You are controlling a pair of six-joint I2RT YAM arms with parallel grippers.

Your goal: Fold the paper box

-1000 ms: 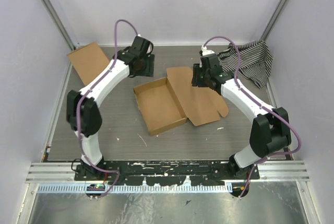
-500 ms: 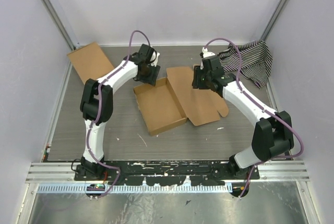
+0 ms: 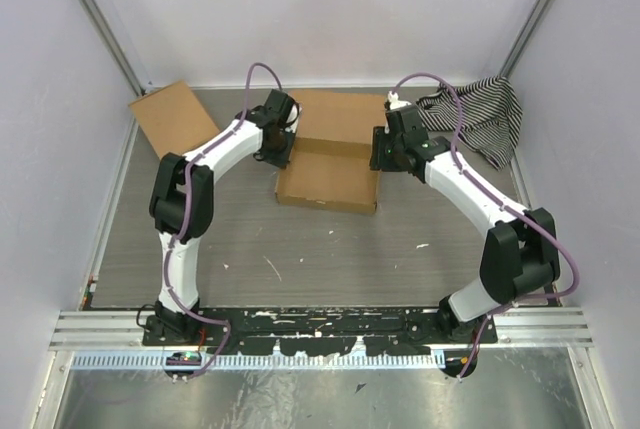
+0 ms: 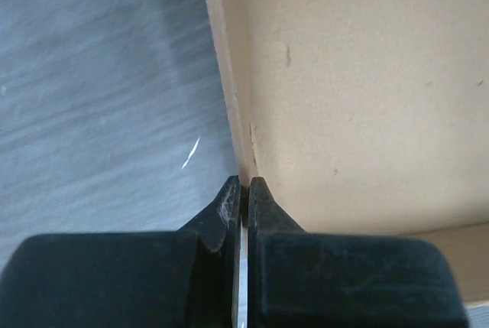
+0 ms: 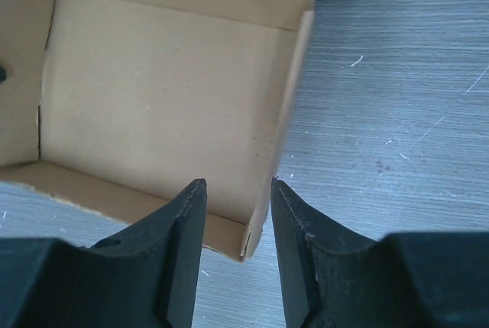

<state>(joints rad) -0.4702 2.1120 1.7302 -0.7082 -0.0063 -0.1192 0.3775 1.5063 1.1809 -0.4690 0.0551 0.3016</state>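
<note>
From above, the box [image 3: 328, 177] sits at the upper middle of the frame, close to the back wall, its near edge facing a wide stretch of bare desk [image 3: 300, 249] that runs down to the arm bases. That lower half is where I have room to move. The upper corners are tighter: a cardboard sheet [image 3: 170, 114] lies at the upper left and a striped cloth [image 3: 482, 117] is bunched at the upper right, just beside the right arm. Both arms curve inward and meet the box from opposite sides, but the overhead view hides what the jaws are doing. The left wrist view settles it on that side: the left jaws are clenched on the top edge of the box's left wall, with only a thin sliver between them, grey desk to the left and the box floor to the right. The right wrist view shows the right jaws released, straddling the near end of the right wall with a gap on either side. The box interior fills the upper left of that view and scratched desk the right.
</note>
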